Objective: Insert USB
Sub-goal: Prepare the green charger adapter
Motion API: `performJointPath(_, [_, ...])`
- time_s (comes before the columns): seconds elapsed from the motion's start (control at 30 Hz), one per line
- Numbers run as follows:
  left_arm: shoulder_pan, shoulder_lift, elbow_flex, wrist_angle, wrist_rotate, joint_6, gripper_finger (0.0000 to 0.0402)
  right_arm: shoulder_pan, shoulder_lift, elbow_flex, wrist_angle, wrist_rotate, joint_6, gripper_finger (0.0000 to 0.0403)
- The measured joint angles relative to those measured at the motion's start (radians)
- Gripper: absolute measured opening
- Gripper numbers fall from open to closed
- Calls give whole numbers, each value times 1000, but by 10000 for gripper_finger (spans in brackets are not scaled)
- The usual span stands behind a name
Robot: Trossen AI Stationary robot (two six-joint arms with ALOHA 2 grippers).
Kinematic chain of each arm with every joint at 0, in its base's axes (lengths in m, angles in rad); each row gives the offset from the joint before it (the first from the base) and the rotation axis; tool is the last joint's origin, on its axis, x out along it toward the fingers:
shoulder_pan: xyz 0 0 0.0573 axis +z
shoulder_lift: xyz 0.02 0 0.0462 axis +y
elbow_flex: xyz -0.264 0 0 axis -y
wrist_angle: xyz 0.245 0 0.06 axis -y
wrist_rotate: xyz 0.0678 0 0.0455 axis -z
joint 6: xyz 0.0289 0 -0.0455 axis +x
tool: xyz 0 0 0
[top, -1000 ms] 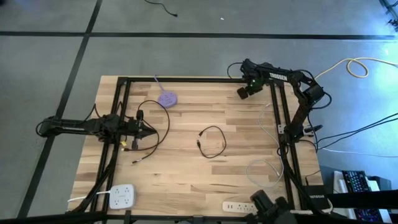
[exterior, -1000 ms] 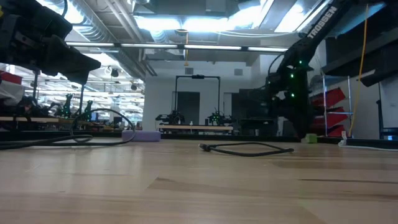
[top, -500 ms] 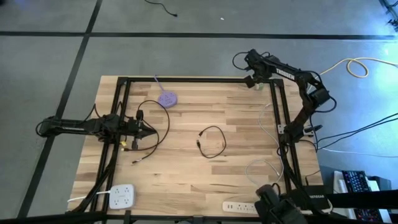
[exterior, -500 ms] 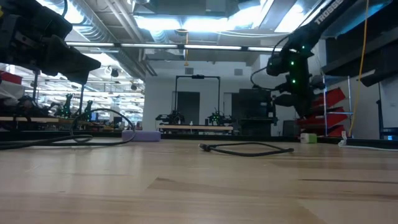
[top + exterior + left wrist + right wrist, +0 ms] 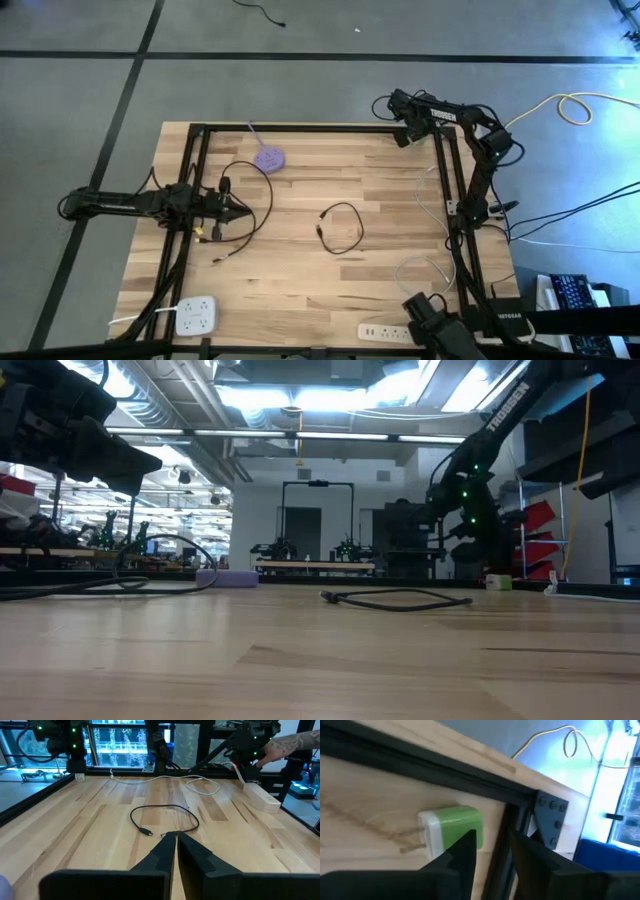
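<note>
Tabletop's far corner — right claw (image 5: 490,845) has dropped over green charger (image 5: 452,827).

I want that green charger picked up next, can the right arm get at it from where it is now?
Probably yes. The right hand hovers just above the green charger, fingers slightly apart, nothing between them.

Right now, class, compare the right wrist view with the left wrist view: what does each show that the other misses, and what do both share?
Only the right wrist view shows the green charger up close, white at its pronged end, lying on its side by the black frame corner, with the right gripper over it, fingers apart.

Only the left wrist view shows the looped black cable, the white power strip, a white cable, a person's arm, and the shut left gripper.

Both show the wooden table and the charger.
</note>
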Motion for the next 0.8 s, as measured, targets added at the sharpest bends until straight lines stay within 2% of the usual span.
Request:
performJointPath(0.33, [0, 0, 0, 0, 0, 0, 5, 52, -2, 2, -55, -50, -48, 94])
performJointPath(0.6, [0, 0, 0, 0, 0, 0, 5, 207, -9, 10, -61, -116, -72, 94])
performJointPath(0.8, [0, 0, 0, 0, 0, 0, 5, 362, -11, 14, -132, -186, -61, 94])
